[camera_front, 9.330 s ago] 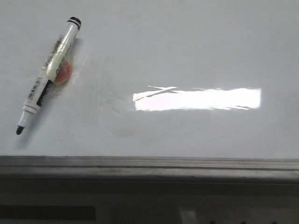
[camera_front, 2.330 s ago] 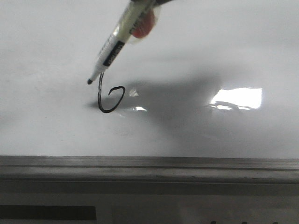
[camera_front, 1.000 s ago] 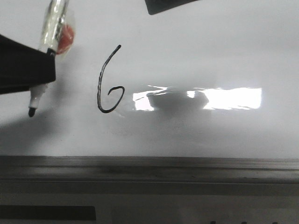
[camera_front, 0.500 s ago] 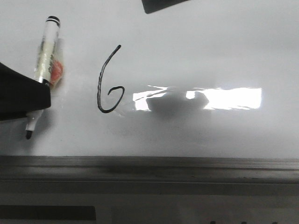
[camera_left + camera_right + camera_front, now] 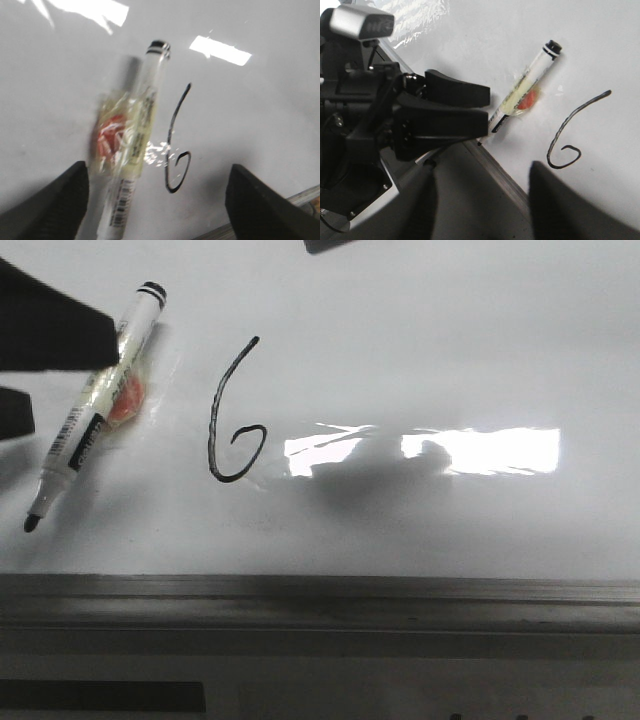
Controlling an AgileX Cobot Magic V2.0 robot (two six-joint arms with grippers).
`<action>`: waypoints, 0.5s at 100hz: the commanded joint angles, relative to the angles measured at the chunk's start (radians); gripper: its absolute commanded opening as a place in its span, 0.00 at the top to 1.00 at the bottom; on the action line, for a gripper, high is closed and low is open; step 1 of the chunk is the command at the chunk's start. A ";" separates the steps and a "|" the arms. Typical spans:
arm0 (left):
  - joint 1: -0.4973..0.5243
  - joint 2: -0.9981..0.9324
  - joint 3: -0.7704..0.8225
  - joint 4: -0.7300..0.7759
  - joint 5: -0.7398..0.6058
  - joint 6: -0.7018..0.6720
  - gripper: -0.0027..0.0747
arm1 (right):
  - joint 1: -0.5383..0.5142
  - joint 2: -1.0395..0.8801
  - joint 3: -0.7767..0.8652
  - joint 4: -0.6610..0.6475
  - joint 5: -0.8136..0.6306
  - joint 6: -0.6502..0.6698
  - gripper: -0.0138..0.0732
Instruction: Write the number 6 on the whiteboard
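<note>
The number 6 is drawn in thin black marker on the whiteboard; it also shows in the left wrist view and the right wrist view. The white marker pen lies slanted on the board left of the digit, uncapped tip toward the frame, free of any grip. My left gripper is open beside the pen, jaws wide apart; it also shows in the right wrist view. My right gripper is open and empty above the board's edge.
A grey metal frame strip runs along the board's near edge. A bright glare patch lies right of the digit. A dark bit of the right arm shows at the top edge.
The left gripper has let go of the pen and drawn back to the left. The pen now lies slanted on the board. The right arm has moved up, nearly out of the front view.
</note>
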 commanded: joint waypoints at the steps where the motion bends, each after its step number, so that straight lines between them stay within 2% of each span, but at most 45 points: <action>1: 0.001 -0.081 -0.026 0.031 -0.066 0.026 0.54 | -0.007 -0.049 -0.029 -0.016 -0.045 -0.011 0.81; 4: 0.001 -0.108 -0.026 0.031 -0.062 0.033 0.66 | -0.007 -0.063 -0.027 -0.026 -0.043 -0.011 0.92; 7: 0.001 -0.141 -0.026 0.033 -0.057 0.038 0.82 | -0.007 -0.077 -0.023 -0.029 -0.047 -0.011 0.91; 11: 0.001 -0.173 -0.026 0.041 -0.051 0.043 0.98 | -0.007 -0.100 -0.015 -0.045 -0.049 -0.011 0.91; 24: 0.001 -0.289 -0.022 0.067 -0.033 0.098 0.99 | -0.006 -0.199 0.049 -0.115 -0.090 -0.011 0.91; 37: 0.001 -0.398 0.021 0.217 -0.033 0.116 0.99 | -0.006 -0.351 0.166 -0.187 -0.188 -0.011 0.91; 50: 0.001 -0.503 0.082 0.229 -0.033 0.116 0.99 | -0.006 -0.513 0.287 -0.235 -0.243 -0.011 0.91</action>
